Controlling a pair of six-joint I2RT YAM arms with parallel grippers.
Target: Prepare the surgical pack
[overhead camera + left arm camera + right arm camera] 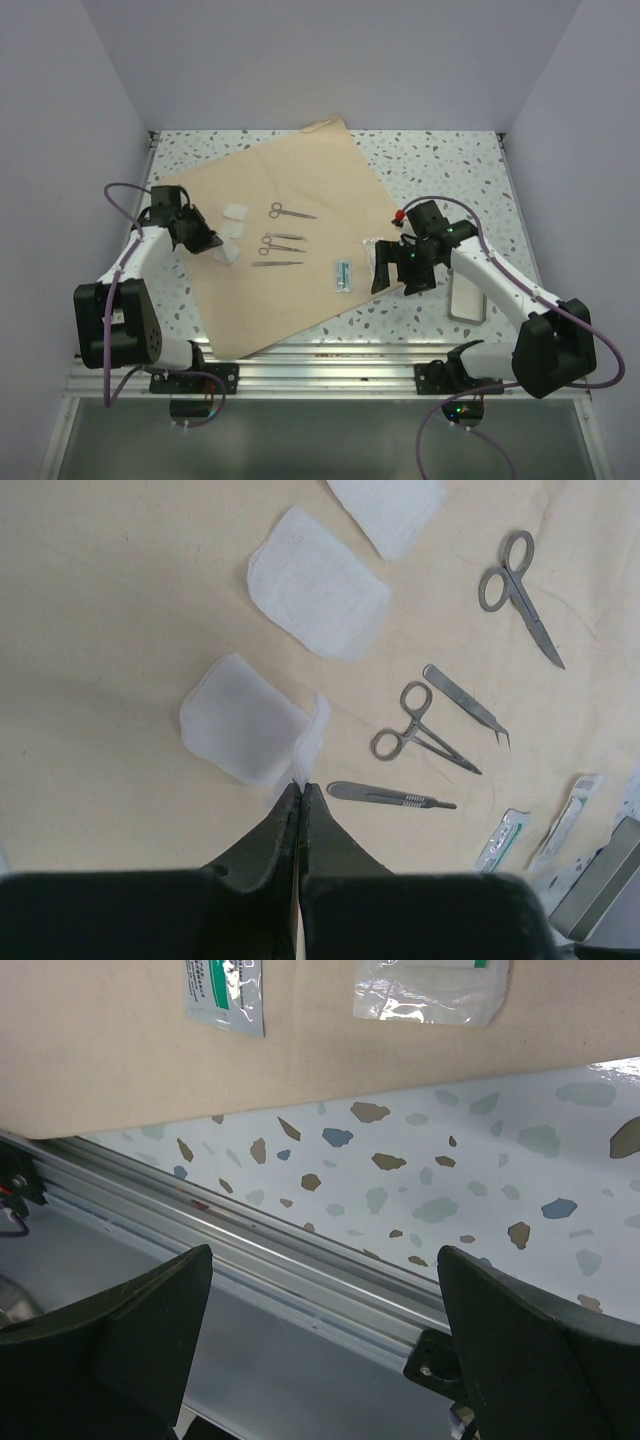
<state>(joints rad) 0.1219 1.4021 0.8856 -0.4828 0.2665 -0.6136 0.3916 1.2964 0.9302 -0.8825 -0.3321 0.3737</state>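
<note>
Top external view: the wide tan kraft-paper wrapping sheet (pixel 290 300) lies spread flat in the middle. Over its left part the left gripper (pixel 300 788) is closed, seemingly pinching a lifted edge of a white gauze square (pixel 240 725). The right gripper (pixel 320 1340) stands wide and empty near its right edge.

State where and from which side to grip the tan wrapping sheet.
Grip the wrapping sheet at its near corner, coming from the front. The sheet lies flat, but that corner seems to jut over the rails, leaving room for a finger beneath.
</note>
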